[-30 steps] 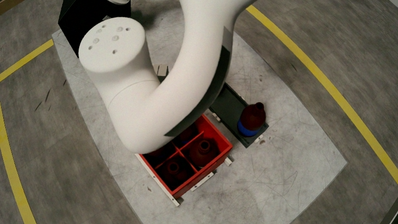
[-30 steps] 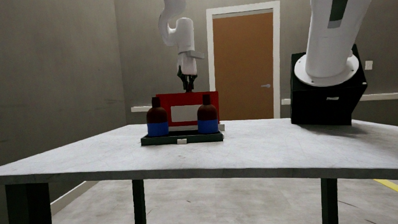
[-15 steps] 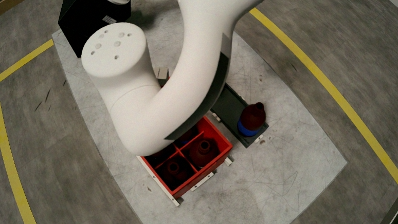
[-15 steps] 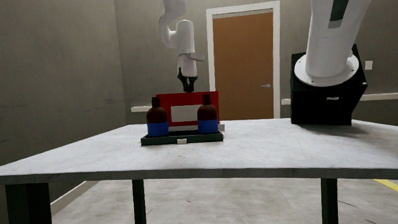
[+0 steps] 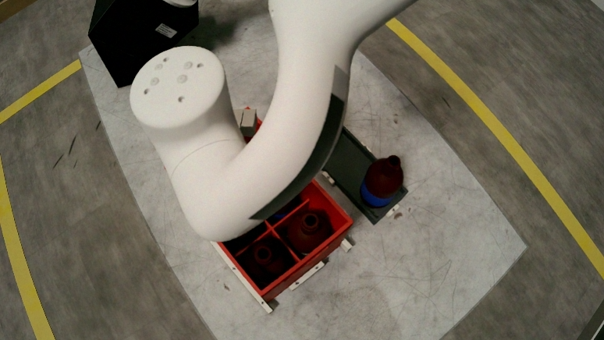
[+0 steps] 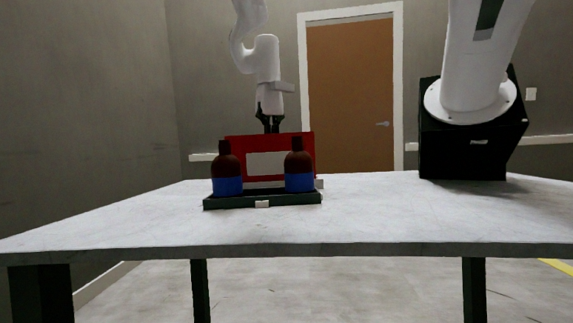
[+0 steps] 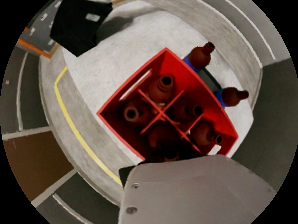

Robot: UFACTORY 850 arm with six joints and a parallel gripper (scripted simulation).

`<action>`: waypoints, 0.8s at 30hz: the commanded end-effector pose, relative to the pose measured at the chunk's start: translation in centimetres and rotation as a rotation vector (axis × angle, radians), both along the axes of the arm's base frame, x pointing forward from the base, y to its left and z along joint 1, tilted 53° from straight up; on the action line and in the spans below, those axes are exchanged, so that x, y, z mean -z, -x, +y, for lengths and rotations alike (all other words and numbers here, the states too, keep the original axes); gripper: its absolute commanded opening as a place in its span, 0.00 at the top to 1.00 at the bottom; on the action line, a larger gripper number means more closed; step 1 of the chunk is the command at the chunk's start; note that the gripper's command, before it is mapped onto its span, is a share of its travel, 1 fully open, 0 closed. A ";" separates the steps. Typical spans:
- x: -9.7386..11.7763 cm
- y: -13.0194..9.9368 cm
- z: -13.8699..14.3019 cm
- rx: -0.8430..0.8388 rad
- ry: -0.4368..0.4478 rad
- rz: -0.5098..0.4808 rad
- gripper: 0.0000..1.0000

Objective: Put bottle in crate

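Note:
My gripper [image 6: 271, 127] hangs straight down with its fingertips just above the top edge of the red crate [image 5: 321, 257] [image 6: 240, 144] [image 7: 131, 83]. It is shut on a dark red bottle [image 7: 161, 141] that reaches down into a crate slot. The crate wall hides this bottle in the exterior view, and my arm hides it in the top view. Other slots hold upright bottles [image 5: 310, 224] [image 5: 261, 253] [image 7: 164, 84]. The dark tray [image 5: 346, 162] [image 6: 288, 199] stands right beside the crate and carries two upright bottles with blue bands [image 6: 226, 170] [image 6: 299, 168] [image 5: 382, 179].
The crate and tray stand on a grey table [image 6: 360, 208]. The black base box [image 6: 460, 152] [image 5: 139, 37] of the arm stands at the table's far corner. My white arm [image 5: 253, 147] arches over the crate and hides part of it from above.

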State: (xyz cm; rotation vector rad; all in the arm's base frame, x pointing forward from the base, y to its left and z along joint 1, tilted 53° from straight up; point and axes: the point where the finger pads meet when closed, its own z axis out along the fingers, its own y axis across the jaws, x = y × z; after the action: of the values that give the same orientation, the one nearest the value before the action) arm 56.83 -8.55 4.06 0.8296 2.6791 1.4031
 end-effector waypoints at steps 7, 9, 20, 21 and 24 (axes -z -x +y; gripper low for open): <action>0.5 -0.3 0.6 0.001 0.001 -0.001 1.00; 0.6 -0.3 0.7 0.001 0.001 -0.001 1.00; 0.7 -0.4 0.9 0.001 0.001 -0.001 1.00; 0.7 -0.4 0.9 0.001 0.001 -0.001 1.00; 0.7 -0.4 0.9 0.001 0.001 -0.001 1.00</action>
State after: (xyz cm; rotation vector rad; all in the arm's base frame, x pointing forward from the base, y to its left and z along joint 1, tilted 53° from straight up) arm 57.16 -7.57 3.28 0.8296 2.6789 1.4030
